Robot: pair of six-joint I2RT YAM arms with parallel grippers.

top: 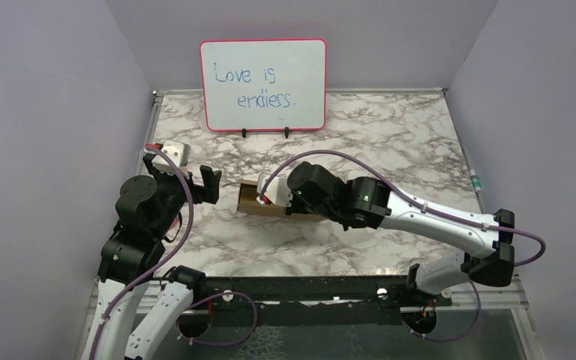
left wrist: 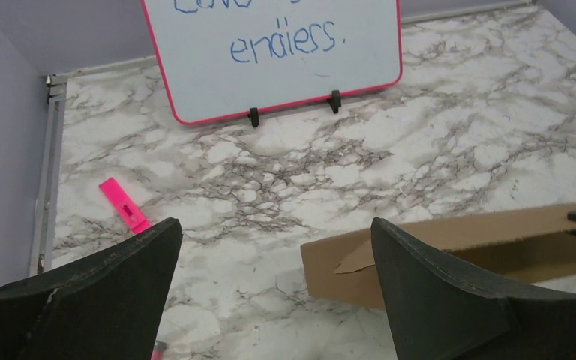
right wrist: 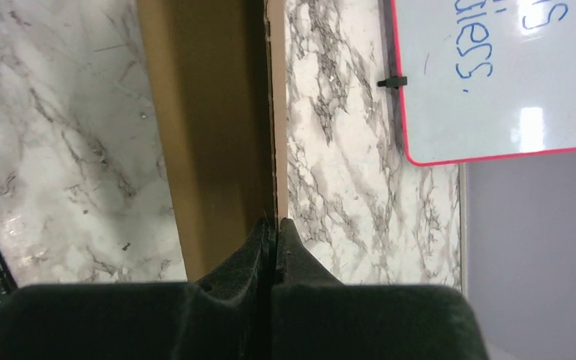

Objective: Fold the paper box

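Here, paper box, edge at right hand

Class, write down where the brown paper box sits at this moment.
In the top view the paper box lies mid-table, in front of the whiteboard, just right of the left gripper, partly under the right arm.

- Brightly, evenly lit from above; faint soft shadows on the table.
- Pale glare patch on the whiteboard.
- Slightly blurred at the near fingers.
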